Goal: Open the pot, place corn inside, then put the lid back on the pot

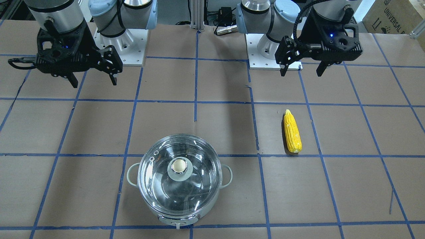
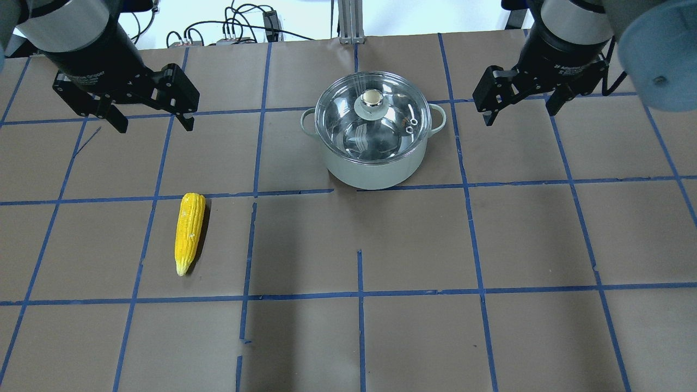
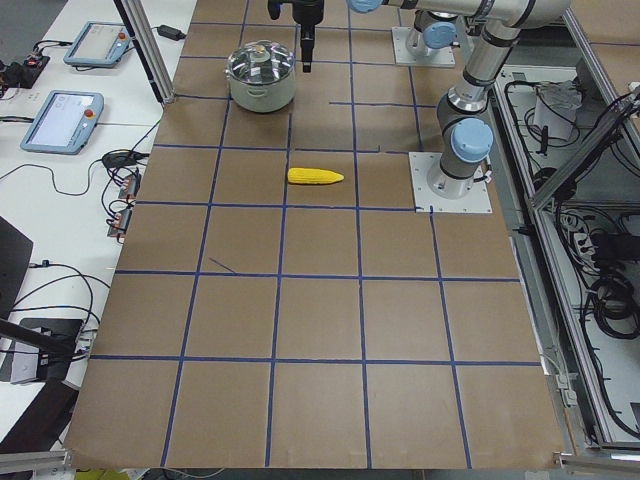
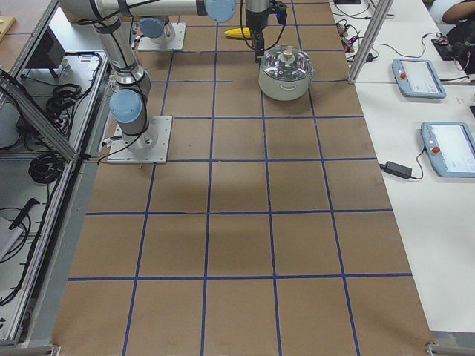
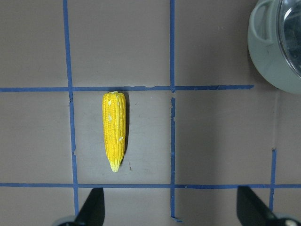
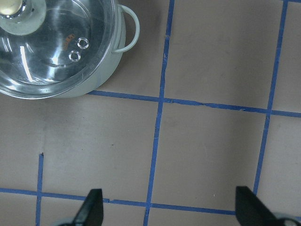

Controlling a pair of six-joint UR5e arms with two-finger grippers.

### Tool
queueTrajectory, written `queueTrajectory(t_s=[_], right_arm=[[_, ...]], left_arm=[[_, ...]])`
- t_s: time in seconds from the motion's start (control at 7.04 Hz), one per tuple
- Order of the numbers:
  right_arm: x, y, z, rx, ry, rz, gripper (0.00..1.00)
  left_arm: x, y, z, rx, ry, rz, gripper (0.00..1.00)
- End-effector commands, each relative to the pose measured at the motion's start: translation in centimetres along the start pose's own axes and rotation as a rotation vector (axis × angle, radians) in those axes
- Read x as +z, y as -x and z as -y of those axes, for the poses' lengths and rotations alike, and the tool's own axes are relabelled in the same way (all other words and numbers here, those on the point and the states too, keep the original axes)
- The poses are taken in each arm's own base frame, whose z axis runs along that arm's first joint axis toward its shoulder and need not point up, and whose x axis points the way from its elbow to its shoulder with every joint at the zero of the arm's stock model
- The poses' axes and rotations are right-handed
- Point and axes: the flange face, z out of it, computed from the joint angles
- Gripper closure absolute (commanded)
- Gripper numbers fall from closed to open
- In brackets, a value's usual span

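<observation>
The pale grey pot (image 2: 375, 171) stands at the far middle of the table with the glass lid (image 2: 381, 128) seated on it, knob up. The yellow corn (image 2: 189, 231) lies flat on the table to the pot's left and nearer the robot, tapered end towards the robot. My left gripper (image 2: 155, 126) is open and empty, hovering above the table near the corn; its wrist view shows the corn (image 5: 114, 129) and the pot's edge (image 5: 268, 52). My right gripper (image 2: 520, 115) is open and empty, hovering right of the pot; its wrist view shows the lid (image 6: 51, 42).
The table is brown paper with a grid of blue tape lines (image 2: 359, 294). The two arm bases (image 1: 123, 49) stand at the robot's side. Cables and a small black box (image 1: 225, 15) lie beyond the table edge. Tablets (image 4: 419, 78) lie on the side bench.
</observation>
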Motion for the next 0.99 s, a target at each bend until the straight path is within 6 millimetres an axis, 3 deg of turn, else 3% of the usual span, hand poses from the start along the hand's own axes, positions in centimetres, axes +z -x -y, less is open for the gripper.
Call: queueTrajectory(t_s=[0.0, 0.28, 0.57, 0.71, 0.85], right_arm=[[0.1, 0.1, 0.0, -0.001, -0.001, 0.004, 0.01], [0.0, 0.8, 0.0, 0.008, -0.004, 0.011, 0.01], [0.2, 3.0, 0.4, -0.001, -0.026, 0.012, 0.01], [1.4, 5.4, 1.7, -0.011, -0.052, 0.01, 0.01], [2.8, 9.5, 3.4, -0.045, -0.068, 0.007, 0.01]], left_arm=[[0.0, 0.0, 0.0, 0.002, 0.0, -0.001, 0.0], [0.0, 0.1, 0.0, 0.001, 0.0, 0.001, 0.0], [0.1, 0.1, 0.1, 0.001, 0.001, -0.001, 0.0], [-0.1, 0.1, 0.1, -0.001, 0.0, -0.002, 0.0], [-0.1, 0.2, 0.1, -0.002, -0.001, 0.002, 0.0]])
